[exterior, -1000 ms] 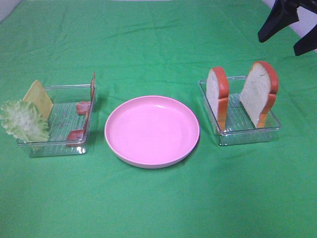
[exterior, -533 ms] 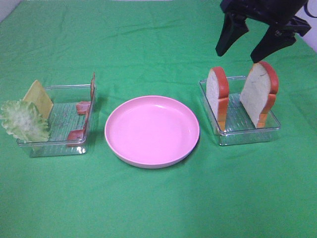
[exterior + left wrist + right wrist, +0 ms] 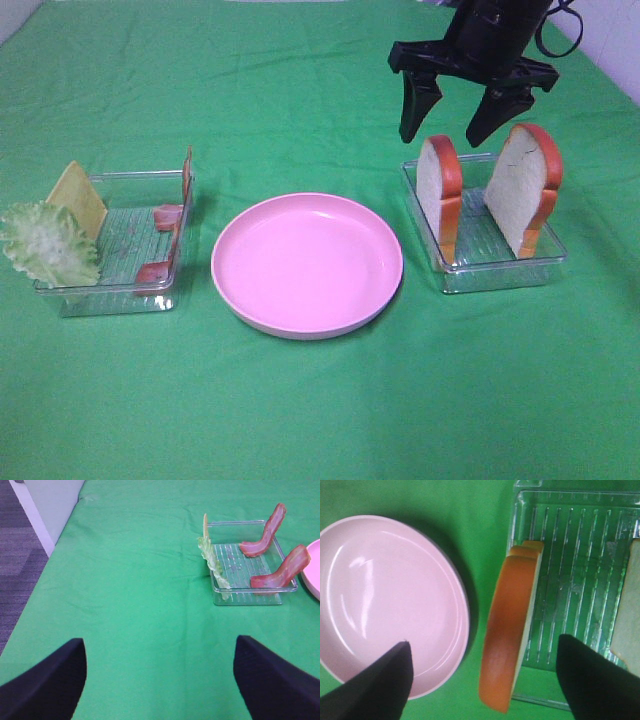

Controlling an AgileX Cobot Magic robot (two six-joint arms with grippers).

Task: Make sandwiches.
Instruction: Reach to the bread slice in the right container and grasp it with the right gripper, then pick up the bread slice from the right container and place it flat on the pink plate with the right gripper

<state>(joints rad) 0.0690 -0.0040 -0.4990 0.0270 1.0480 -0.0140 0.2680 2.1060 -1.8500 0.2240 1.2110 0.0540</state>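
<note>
Two bread slices with orange crusts stand upright in a clear tray point(image 3: 500, 270): the left slice point(image 3: 438, 185) and the right slice point(image 3: 520, 190). My right gripper point(image 3: 447, 125) is open and empty just above the left slice, one finger on each side of its top. In the right wrist view the gripper point(image 3: 482, 640) straddles that slice point(image 3: 510, 630), with the other slice point(image 3: 627, 615) at the edge. The empty pink plate point(image 3: 306, 265) sits mid-table. My left gripper point(image 3: 157, 642) is open and empty over bare cloth, short of the ingredient tray point(image 3: 245, 597).
The left tray point(image 3: 120, 295) holds lettuce point(image 3: 45, 245), a cheese slice point(image 3: 78, 195) and bacon strips point(image 3: 180, 215). The left wrist view shows the lettuce point(image 3: 212, 565) and bacon point(image 3: 282, 570). A green cloth covers the table; the table edge and floor lie beyond the left gripper.
My right gripper has come in from the far right corner, moving left and down, and now hangs open over the left bread slice. Nothing else has moved.
</note>
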